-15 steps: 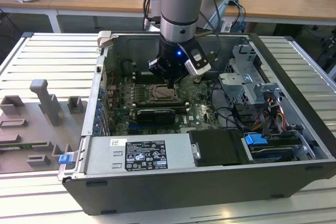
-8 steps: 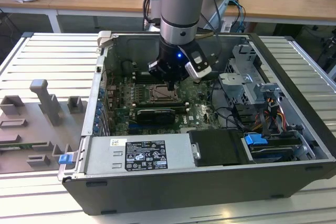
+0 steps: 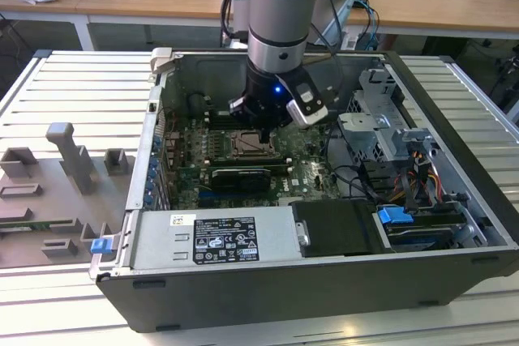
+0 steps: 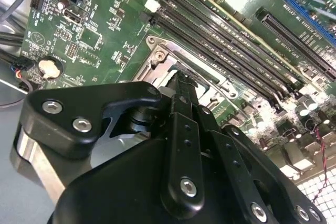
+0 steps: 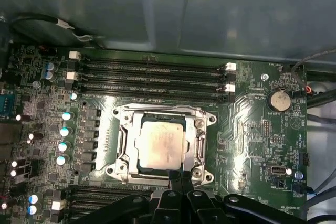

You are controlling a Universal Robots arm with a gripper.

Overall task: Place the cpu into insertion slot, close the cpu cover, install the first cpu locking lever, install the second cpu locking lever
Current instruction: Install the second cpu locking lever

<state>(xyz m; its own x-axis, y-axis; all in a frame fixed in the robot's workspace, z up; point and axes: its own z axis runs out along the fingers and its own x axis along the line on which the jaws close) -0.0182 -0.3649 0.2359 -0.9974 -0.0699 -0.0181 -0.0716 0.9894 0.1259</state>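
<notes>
Green board's memory slots (image 5: 152, 77) flank the cpu (image 5: 160, 144), tool (image 5: 181, 179) beside it

Even overhead light; glare patches on motherboard (image 4: 94, 40) in both wrist views; close claw (image 4: 184, 129) soft, dark.

Your cpu (image 5: 160, 144), a small flat square with a pale silvery-grey, slightly mottled face, lies flat and square inside the insertion slot (image 5: 125, 141). That slot is a square socket with a silvery metal rim, set on green circuit board between the rows of long memory slots. The cpu cover (image 5: 202, 139) frames the chip, lying level with the rim.
</notes>
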